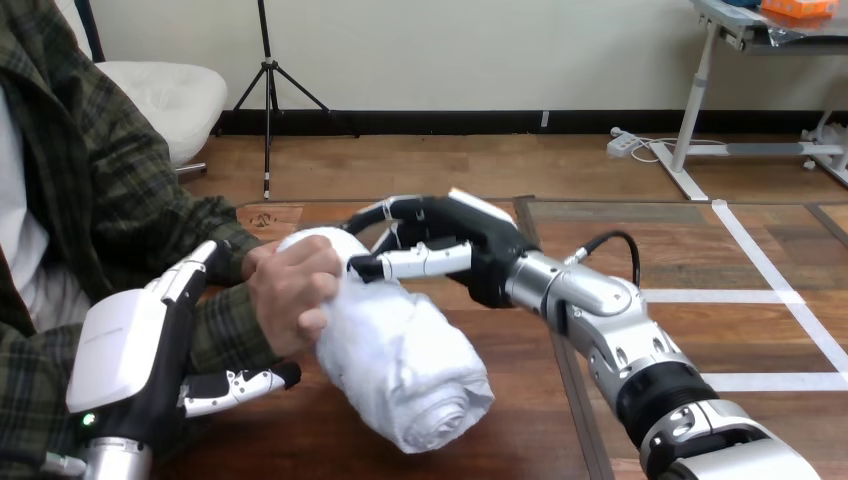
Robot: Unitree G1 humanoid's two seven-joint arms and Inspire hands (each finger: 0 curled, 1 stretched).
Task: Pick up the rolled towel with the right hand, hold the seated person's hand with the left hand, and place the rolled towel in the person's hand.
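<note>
The left hand point(125, 350) had a black frame under a smooth white shell on its back, with a small green light point(88, 419) near the wrist. The right hand point(480, 245) was black with black-and-white jointed fingers point(400, 208). Its forearm point(590, 300) was silver, ringed by a wide black band point(655, 395).

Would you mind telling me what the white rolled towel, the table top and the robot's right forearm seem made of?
The white rolled towel looks like soft, matte cloth: it creases and shows spiral layers at its end. The brown table looks like wood with a smooth, faintly glossy finish; grain shows. The silver right forearm seems metal or metallic-painted plastic, judging by its sheen.
</note>
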